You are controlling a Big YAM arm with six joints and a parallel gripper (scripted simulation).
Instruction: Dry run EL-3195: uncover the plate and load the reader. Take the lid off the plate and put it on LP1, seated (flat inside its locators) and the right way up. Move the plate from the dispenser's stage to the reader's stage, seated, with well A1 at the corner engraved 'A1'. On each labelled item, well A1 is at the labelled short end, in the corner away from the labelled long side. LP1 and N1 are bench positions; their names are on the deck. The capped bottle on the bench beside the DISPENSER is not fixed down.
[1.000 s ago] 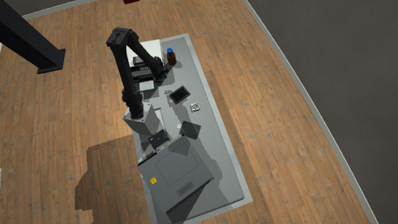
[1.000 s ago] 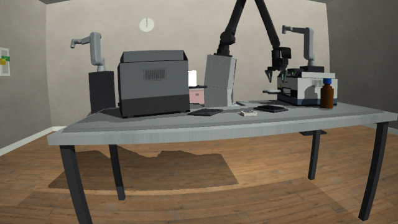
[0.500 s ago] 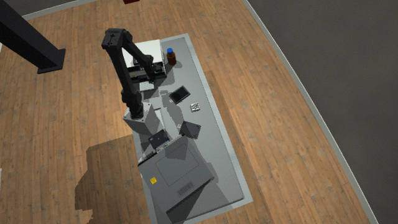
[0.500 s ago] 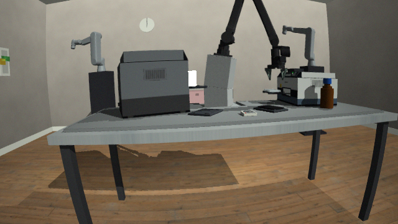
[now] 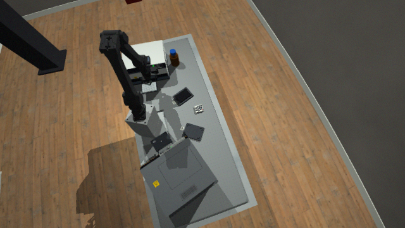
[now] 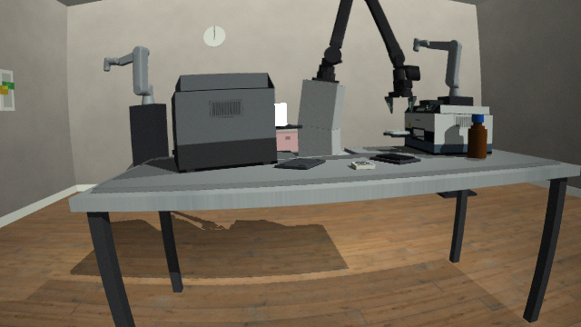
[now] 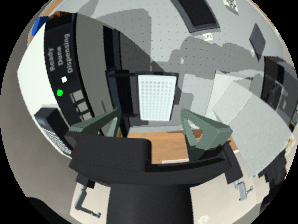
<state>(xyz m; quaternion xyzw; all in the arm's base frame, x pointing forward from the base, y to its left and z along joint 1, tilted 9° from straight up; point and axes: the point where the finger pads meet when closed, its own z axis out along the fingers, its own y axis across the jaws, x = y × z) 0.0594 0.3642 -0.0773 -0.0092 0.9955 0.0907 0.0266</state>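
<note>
Plate (image 5: 149, 87) (image 6: 396, 133) (image 7: 157, 97) on the dispenser's (image 5: 147, 52) (image 6: 449, 129) (image 7: 62, 75) stage; gripper (image 5: 148, 83) (image 6: 400, 105) (image 7: 150, 111) released, above it.
Dispenser panel (image 7: 64, 72) reads "Ready", "Done", "Dispensing". Plate's well lettering too small to read; small bench tags (image 5: 182, 128) (image 7: 207, 36) illegible. Reader (image 5: 180, 174) (image 6: 224, 123) cut off in wrist view.

Gripper (image 5: 149, 83) (image 6: 401, 112) (image 7: 150, 111) shifted away from bottle (image 5: 174, 59) (image 6: 477, 138), now near plate (image 5: 149, 87) (image 6: 396, 133) (image 7: 157, 97), above it. Elbow (image 5: 110, 41) swung farther out over floor side in top view. Arm's shadow on bench shifted too. Dispenser's (image 5: 145, 52) (image 6: 447, 127) right end less covered by arm.
</note>
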